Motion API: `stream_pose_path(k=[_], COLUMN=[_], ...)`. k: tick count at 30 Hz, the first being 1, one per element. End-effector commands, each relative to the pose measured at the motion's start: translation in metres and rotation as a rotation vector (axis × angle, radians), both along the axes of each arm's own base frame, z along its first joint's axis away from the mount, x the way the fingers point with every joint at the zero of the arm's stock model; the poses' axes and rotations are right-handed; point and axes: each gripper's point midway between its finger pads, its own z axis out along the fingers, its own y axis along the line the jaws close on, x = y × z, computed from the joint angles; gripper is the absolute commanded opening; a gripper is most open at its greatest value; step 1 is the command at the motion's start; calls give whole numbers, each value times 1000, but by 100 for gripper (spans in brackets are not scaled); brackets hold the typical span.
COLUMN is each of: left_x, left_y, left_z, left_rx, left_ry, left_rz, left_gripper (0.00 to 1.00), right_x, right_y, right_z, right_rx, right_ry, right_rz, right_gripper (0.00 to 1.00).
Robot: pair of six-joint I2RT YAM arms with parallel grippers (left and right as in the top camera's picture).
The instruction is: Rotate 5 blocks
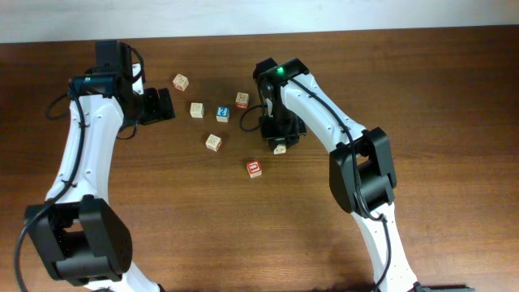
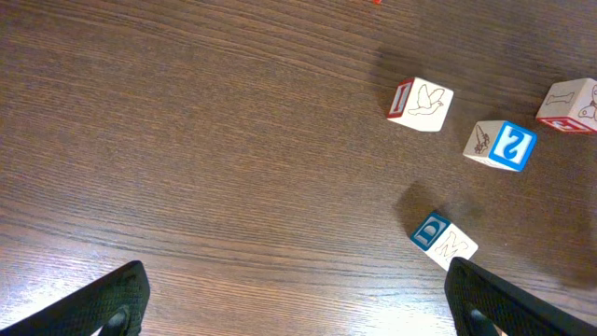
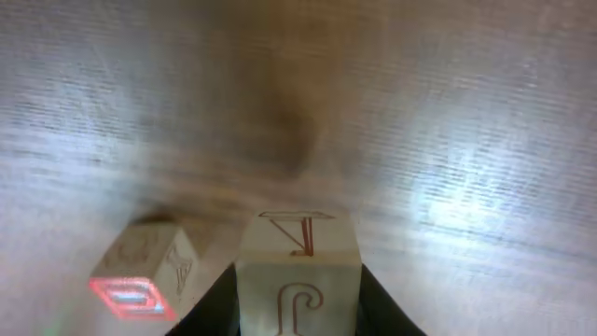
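Wood, dark and grained, makes up the table [image 1: 422, 89], and small lettered cubes lie scattered on it between the two arms. At the right edge of that scatter, the right gripper [image 1: 280, 139] points straight down over a tan block [image 3: 298, 275]. Its dark fingers [image 3: 216, 313] press against two opposite sides, pinching the block. The block appears to hang a little above the table with a reddish letter on the face toward the camera.

Such a straight-down hold suits a twist about the upright axis, so this is probably one of the five turns in hand. The red-framed block [image 3: 138, 280] lies just beside the held one, near enough to be nudged by a careless turn. The left gripper [image 2: 294, 280] hovers spread wide and empty over bare wood, apparently kept out of the way. A blue cube [image 2: 501, 145] lies ahead of it and is no part of the job.
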Motion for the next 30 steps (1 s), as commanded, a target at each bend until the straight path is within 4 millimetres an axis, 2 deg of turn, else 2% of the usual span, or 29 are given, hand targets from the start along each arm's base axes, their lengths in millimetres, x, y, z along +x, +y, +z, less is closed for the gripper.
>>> stream_pose_path(k=[1,3,6,10,22,27,30], left_x=[5,5,4,4,5,5,5], left_y=[2,2,1,1,1,1,1], left_z=[3,2,2,2,2,2,2], left_rx=[7,7,7,7,7,7,7], left_ry=[-10,-9,-8,-8,-9,-9,-9], left_rz=[-16,-16,-16,-16,-16,-16,-16], left_gripper=[99,99,99,99,99,99,99], right_x=[-26,-47,-68,-84,-44,-29,-28], right_y=[21,32,33,34,61,66,63], right_z=[6,0,-14,-22,-33,-35,-35], right_rx=[7,-43,-88,-109,-9,5,-6], right_ry=[44,79,126,167,-3,-70,-78], right_rz=[25,-10,-8,3,-31,-29,-20], right_gripper=[25,25,25,25,25,25,26])
